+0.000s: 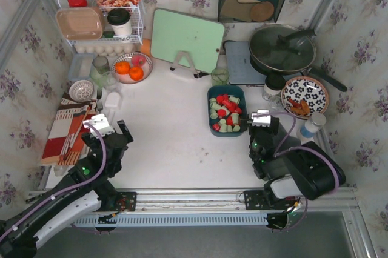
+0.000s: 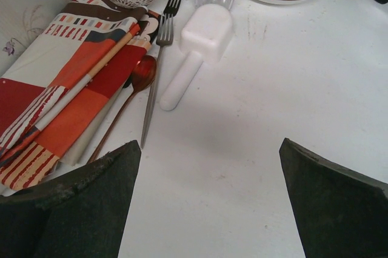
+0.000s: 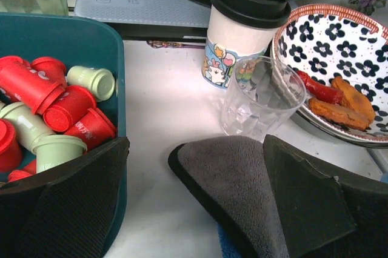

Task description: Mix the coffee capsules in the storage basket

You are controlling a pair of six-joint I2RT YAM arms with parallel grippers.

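Note:
The dark teal storage basket (image 1: 227,134) sits right of the table's middle, holding red and pale green coffee capsules (image 1: 225,111) lying jumbled together. In the right wrist view the basket's wall (image 3: 91,34) and its capsules (image 3: 66,109) are at the left. My right gripper (image 3: 195,149) stands open just right of the basket, low over a grey cloth (image 3: 242,179) that lies between its fingers; it grips nothing. From above, the right gripper (image 1: 262,120) is beside the basket's near right corner. My left gripper (image 2: 209,146) is open over bare white table, far left of the basket (image 1: 115,129).
A striped cloth (image 2: 66,82) with a fork (image 2: 167,25) and spoon lies by the left gripper, beside a white scoop (image 2: 194,52). A lidded paper cup (image 3: 245,34), a clear glass (image 3: 260,100) and a flowered plate (image 3: 339,40) stand ahead of the right gripper.

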